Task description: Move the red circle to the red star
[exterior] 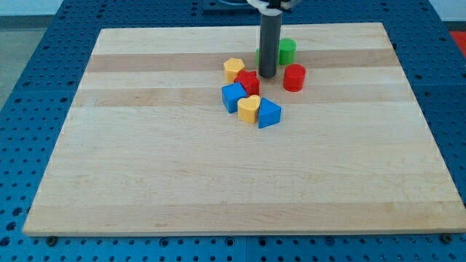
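The red circle (294, 77) is a short red cylinder standing on the wooden board right of centre near the view's top. The red star (247, 82) lies to its left, in a cluster of blocks. My tip (267, 76) is the lower end of the dark rod, and it rests on the board between the two red blocks, just right of the red star and left of the red circle, with a small gap to each.
A yellow block (233, 69) sits above and left of the red star. A blue block (234, 96), a yellow heart (249, 108) and a blue triangle (268, 113) lie below it. A green block (286, 51) stands behind the rod. The board's top edge (240, 29) is close.
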Robot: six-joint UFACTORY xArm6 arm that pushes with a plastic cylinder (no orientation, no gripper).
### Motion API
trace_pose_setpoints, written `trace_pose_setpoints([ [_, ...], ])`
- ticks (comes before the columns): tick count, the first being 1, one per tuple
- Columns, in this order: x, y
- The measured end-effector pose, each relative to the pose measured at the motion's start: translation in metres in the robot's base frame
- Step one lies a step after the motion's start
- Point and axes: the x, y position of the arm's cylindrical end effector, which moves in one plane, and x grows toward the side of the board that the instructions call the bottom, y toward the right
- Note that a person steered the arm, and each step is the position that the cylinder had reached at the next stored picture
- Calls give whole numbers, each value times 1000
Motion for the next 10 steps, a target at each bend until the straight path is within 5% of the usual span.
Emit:
trace_pose_setpoints([
  [5,-15,67],
  [10,31,73],
])
